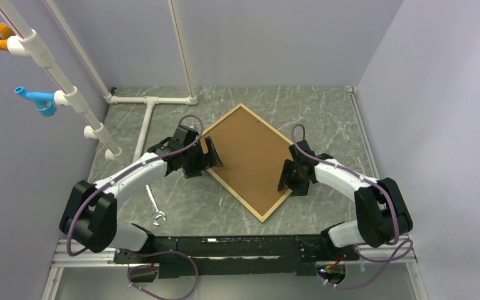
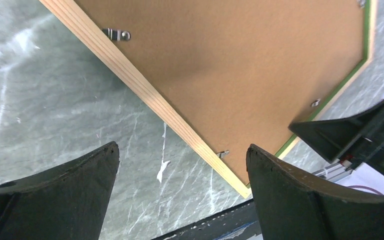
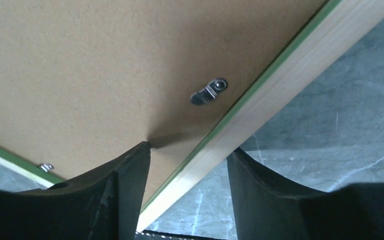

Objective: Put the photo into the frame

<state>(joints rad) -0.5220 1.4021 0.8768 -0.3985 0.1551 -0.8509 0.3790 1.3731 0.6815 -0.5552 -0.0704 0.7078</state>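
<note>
1. Frame position. The frame (image 1: 275, 208) lay flat on the table (image 1: 325, 112) between the two arms, turned diamond-wise, with one corner toward the near edge and the opposite corner toward the far wall. The brown backing board (image 1: 247, 156) faced up inside the light tan border. In the wrist views, a thin green line showed along the inner side of the border (image 2: 152, 100) (image 3: 280, 87).

2. Retaining clips. Small metal clips (image 2: 117, 34) sat on the board close to the border. One clip (image 3: 209, 91) lay just ahead of the right arm's fingers.

3. Left gripper. The left gripper (image 1: 209, 162) stood at the frame's left edge. Its jaws were spread fully and held nothing. In its wrist view (image 2: 182, 147), the table and the frame's border showed in the gap between the fingers.

4. Right gripper. The right gripper (image 1: 290, 178) was at the frame's right edge. Its jaws were partly spread and straddled the border (image 3: 189, 148), with one fingertip (image 3: 140, 155) against the backing board and the other outside the wooden edge. Whether the border was actually clamped could not be determined.

5. Other items. A wrench (image 1: 154, 209) lay on the table near the left arm, well apart from the frame. White pipes (image 1: 150, 109) lay at the far left.
</note>
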